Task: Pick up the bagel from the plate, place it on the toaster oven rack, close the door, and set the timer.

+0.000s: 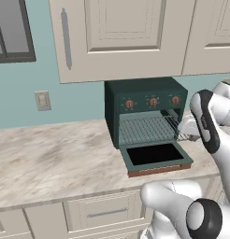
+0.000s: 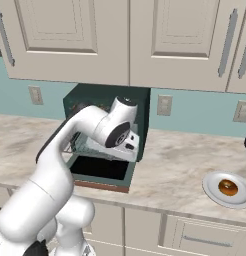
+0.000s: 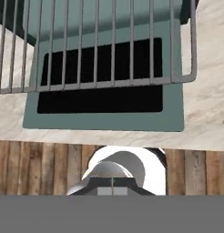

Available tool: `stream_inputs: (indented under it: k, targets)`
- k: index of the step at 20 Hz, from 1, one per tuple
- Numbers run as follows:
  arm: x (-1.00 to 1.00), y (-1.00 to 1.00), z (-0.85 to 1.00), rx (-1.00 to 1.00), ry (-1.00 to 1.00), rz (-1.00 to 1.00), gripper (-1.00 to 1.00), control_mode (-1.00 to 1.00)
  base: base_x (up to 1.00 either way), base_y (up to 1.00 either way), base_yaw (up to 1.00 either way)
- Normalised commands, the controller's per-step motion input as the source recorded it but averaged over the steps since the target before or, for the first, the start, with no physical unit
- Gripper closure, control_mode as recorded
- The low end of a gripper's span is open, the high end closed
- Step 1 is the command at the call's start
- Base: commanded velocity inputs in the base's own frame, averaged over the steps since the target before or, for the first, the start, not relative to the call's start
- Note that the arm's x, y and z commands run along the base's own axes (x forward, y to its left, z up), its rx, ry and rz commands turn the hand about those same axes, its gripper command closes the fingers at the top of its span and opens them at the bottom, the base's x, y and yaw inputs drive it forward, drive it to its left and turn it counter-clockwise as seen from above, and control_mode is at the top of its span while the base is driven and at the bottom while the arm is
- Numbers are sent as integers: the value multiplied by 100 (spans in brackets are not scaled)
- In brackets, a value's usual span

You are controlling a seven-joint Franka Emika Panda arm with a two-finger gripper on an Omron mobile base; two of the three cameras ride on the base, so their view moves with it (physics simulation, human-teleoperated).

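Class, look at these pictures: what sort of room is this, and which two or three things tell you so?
Most likely a home kitchen, rendered rather than real. A marble-look counter runs under cream wall cabinets, a dark green toaster oven stands on it with its door open, and a bagel lies on a plate.

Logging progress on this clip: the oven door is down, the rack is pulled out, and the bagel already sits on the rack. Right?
Not quite. The bagel lies on the plate, right of the oven in the right base view. The door is down and the rack is out, bare.
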Motion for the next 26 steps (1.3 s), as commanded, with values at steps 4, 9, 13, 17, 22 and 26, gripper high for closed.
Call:
stream_inputs:
  k: [4,9,13,17,22,26]
  targets:
    - [0,-88,0,-25,8,14,100,-100,0,0,0]
    - [0,-79,-2,-14,2,15,100,-100,0,0,0]
    - [0,-86,-1,-1,0,5,100,-100,0,0,0]
    - [0,-81,-7,0,0,0,100,-100,0,0,0]
    - [1,-72,-10,0,0,-7,100,-100,0,0,0]
    - [7,-74,-6,0,0,-5,100,-100,0,0,0]
